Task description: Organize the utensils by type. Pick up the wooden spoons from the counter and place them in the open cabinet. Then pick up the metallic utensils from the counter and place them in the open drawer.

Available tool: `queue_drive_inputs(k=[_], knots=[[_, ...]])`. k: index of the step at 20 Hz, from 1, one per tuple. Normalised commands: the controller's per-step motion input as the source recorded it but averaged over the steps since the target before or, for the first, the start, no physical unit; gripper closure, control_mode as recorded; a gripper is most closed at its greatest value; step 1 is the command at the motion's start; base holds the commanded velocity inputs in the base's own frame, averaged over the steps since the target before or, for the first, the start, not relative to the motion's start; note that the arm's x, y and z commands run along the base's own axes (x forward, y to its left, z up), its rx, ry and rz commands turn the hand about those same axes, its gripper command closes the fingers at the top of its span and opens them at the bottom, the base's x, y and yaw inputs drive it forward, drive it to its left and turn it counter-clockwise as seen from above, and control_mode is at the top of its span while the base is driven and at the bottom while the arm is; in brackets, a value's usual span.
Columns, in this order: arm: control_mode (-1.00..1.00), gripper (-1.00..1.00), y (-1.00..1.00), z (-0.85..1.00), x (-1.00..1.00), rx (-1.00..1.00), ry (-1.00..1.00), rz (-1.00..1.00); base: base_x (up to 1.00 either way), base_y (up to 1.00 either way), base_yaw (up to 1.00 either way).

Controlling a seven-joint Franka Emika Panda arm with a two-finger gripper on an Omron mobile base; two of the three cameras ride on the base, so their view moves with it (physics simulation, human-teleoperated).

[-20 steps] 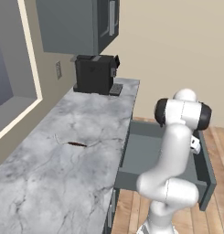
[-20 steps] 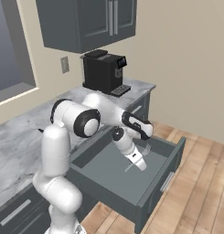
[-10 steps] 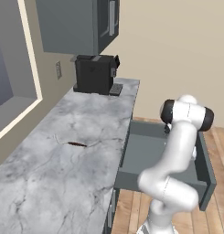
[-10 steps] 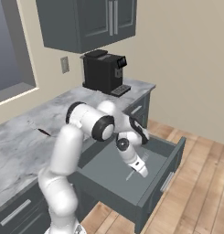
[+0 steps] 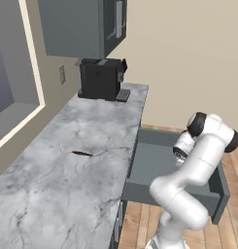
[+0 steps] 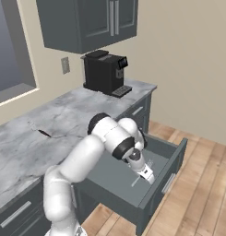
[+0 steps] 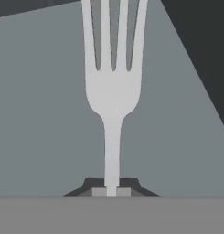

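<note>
My gripper [image 7: 111, 191] is shut on the handle of a silvery metal fork [image 7: 112, 91], whose tines point away over the slate-grey floor of the open drawer [image 7: 45, 119]. In the right base view the gripper [image 6: 143, 174] hangs low inside the drawer [image 6: 110, 177], near its front panel, with the fork [image 6: 135, 182] slanting down from it. The drawer [image 5: 152, 158] juts out from under the marble counter [image 5: 67, 180]. A slim dark brown utensil [image 5: 82, 153] lies on the counter [image 6: 63, 115], also seen as a short dark streak [image 6: 43, 133]. The dark grey upper cabinet [image 6: 86, 23] hangs above.
A black coffee machine [image 5: 102, 79] stands at the counter's far end under the upper cabinet [image 5: 76, 26]. A window [image 5: 8, 97] lines the wall on the left. Wooden floor [image 6: 202, 184] spreads beyond the drawer front. Lower cabinets with silver handles [image 6: 15, 214] sit under the counter.
The arm has carried the fork lower into the drawer and a little toward its front panel. The gripper stays shut. The utensil on the counter has not moved.
</note>
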Motion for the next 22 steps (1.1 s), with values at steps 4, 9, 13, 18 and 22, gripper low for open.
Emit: queue_drive_inputs(k=[4, 9, 13, 18, 22], knots=[[-1.0, 1.0, 0.0, -0.62, 0.11, 0.0, 0.0, 0.01, 0.0, 0.0, 0.0], [-1.0, 1.0, 0.0, -0.47, 0.16, 0.0, 0.0, 0.0, 0.0, 0.0, 0.0], [-1.0, -1.0, 0.0, -0.11, 0.06, 0.0, 0.0, 0.0, 0.0, 0.0, 0.0], [-1.0, -1.0, 0.0, 0.2, 0.14, 0.04, 0.0, 0.02, 0.0, 0.0, 0.0], [-1.0, -1.0, 0.0, 0.65, 0.08, 0.1, -0.03, 0.07, 0.0, 0.0, 0.0]])
